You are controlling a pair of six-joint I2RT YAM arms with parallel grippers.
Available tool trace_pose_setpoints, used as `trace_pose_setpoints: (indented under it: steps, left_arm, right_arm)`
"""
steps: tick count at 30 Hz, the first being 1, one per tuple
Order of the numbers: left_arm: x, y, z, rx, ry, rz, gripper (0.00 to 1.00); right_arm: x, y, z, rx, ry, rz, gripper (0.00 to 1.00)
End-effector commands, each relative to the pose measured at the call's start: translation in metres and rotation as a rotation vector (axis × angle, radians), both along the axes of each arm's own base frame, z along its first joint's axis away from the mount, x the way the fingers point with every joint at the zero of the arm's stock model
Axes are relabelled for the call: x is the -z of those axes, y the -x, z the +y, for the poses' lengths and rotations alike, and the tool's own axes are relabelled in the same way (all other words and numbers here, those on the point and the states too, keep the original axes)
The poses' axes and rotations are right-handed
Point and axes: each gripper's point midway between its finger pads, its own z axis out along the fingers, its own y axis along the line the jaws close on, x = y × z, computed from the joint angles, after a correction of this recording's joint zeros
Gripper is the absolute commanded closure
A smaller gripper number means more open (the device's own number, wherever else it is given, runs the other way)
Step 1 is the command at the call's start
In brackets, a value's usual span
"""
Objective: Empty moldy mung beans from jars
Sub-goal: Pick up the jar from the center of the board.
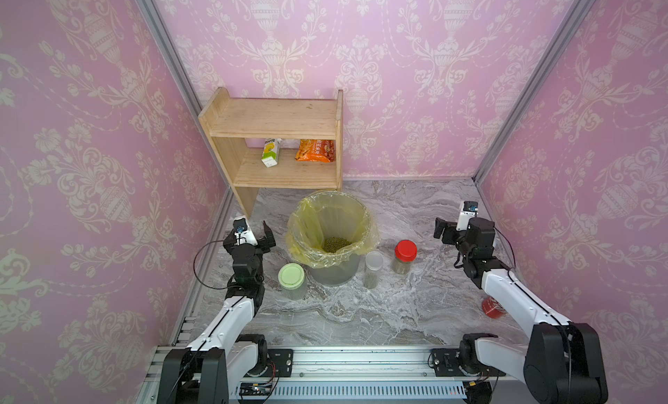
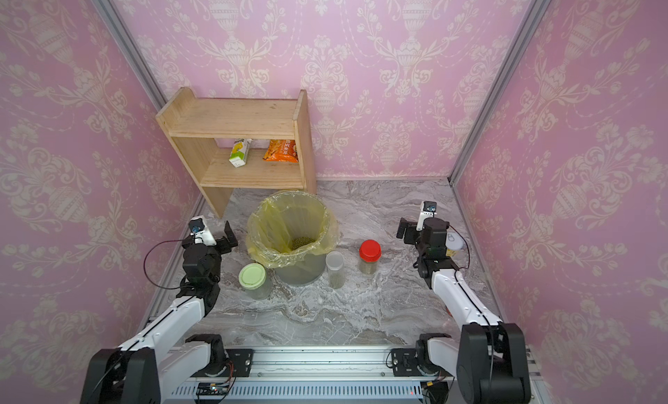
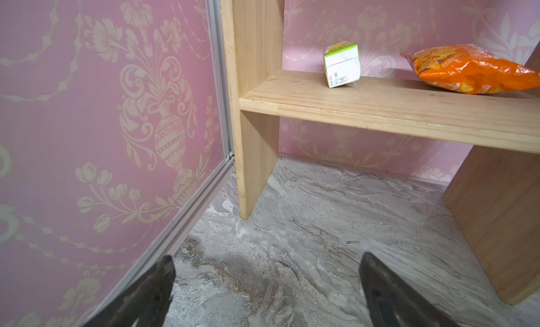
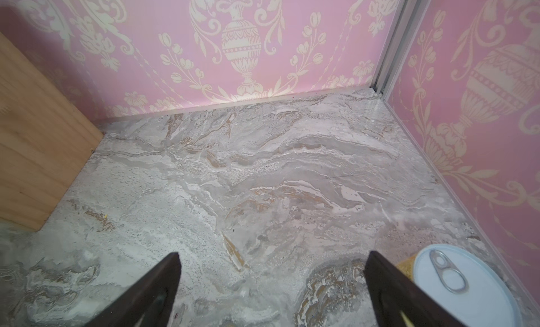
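Observation:
Three jars stand upright and lidded in both top views: a wide ribbed jar with a pale green lid [image 1: 291,275] left of the bin, a slim jar with a whitish lid [image 1: 373,263] and a red-lidded jar [image 1: 405,250] to its right. Dark green fill shows low in the slim and red-lidded jars. A heap of mung beans [image 1: 336,244] lies at the bottom of the bin. My left gripper [image 1: 253,234] [image 3: 268,259] hovers open by the left wall, holding nothing. My right gripper [image 1: 455,225] [image 4: 273,254] is open over bare marble at the right.
The grey bin with a yellow bag [image 1: 365,218] stands mid-table. A wooden shelf [image 1: 274,124] at the back left holds a carton [image 1: 271,153] and an orange snack bag [image 1: 315,151]. A yellow tin with pull-tab top [image 4: 458,284] and a red can [image 1: 493,306] sit near the right wall.

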Motion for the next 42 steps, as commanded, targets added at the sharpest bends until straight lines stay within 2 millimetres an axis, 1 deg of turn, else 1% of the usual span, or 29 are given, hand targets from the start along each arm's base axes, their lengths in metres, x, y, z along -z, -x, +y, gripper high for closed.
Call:
trace_pose_setpoints:
  steps: [1, 4, 6, 9, 12, 15, 17, 19, 22, 25, 28, 31, 34, 39, 42]
  left_arm:
    - [-0.008, 0.007, 0.002, -0.027, 0.061, 0.041, 0.01]
    - [-0.038, 0.011, -0.010, 0.019, 0.089, 0.008, 0.01]
    - [-0.053, 0.015, -0.017, 0.032, 0.086, -0.011, 0.01]
    - [-0.068, 0.017, -0.031, 0.073, 0.084, -0.018, 0.01]
    - [-0.081, 0.017, -0.050, 0.131, 0.064, 0.003, 0.01]
    - [-0.101, 0.019, -0.069, 0.188, 0.030, 0.027, 0.01]
    - [-0.121, 0.022, -0.080, 0.222, 0.016, 0.021, 0.01]
    - [-0.133, 0.023, -0.093, 0.275, 0.023, 0.024, 0.01]
    - [-0.142, 0.022, -0.111, 0.349, 0.025, 0.071, 0.01]
    - [-0.146, 0.019, -0.127, 0.415, 0.022, 0.124, 0.01]
    - [-0.147, 0.015, -0.142, 0.483, 0.032, 0.161, 0.01]
    - [-0.150, 0.011, -0.157, 0.549, 0.056, 0.159, 0.01]
    - [-0.154, 0.009, -0.164, 0.577, 0.072, 0.150, 0.01]
    - [-0.160, 0.005, -0.162, 0.559, 0.089, 0.129, 0.01]
    - [-0.161, 0.004, -0.163, 0.557, 0.098, 0.111, 0.01]
  right_arm:
    - [-0.007, 0.018, 0.030, -0.156, -0.090, 0.050, 0.00]
    - [-0.016, 0.039, 0.059, -0.288, -0.172, 0.036, 0.00]
    - [-0.018, 0.048, 0.069, -0.323, -0.198, 0.042, 0.00]
    - [-0.016, 0.054, 0.085, -0.369, -0.191, 0.094, 0.00]
    - [-0.012, 0.057, 0.103, -0.419, -0.183, 0.148, 0.00]
    - [-0.007, 0.064, 0.119, -0.467, -0.189, 0.175, 0.00]
    - [-0.005, 0.068, 0.124, -0.470, -0.196, 0.180, 0.00]
    - [0.000, 0.073, 0.129, -0.481, -0.198, 0.179, 0.00]
    - [0.012, 0.075, 0.136, -0.488, -0.183, 0.214, 0.00]
    - [0.020, 0.076, 0.139, -0.484, -0.165, 0.235, 0.00]
    - [0.027, 0.074, 0.134, -0.441, -0.147, 0.247, 0.00]
    - [0.036, 0.072, 0.128, -0.382, -0.121, 0.270, 0.00]
    - [0.046, 0.071, 0.124, -0.352, -0.115, 0.296, 0.00]
    - [0.056, 0.069, 0.134, -0.381, -0.145, 0.309, 0.00]
    - [0.066, 0.067, 0.142, -0.398, -0.163, 0.329, 0.00]
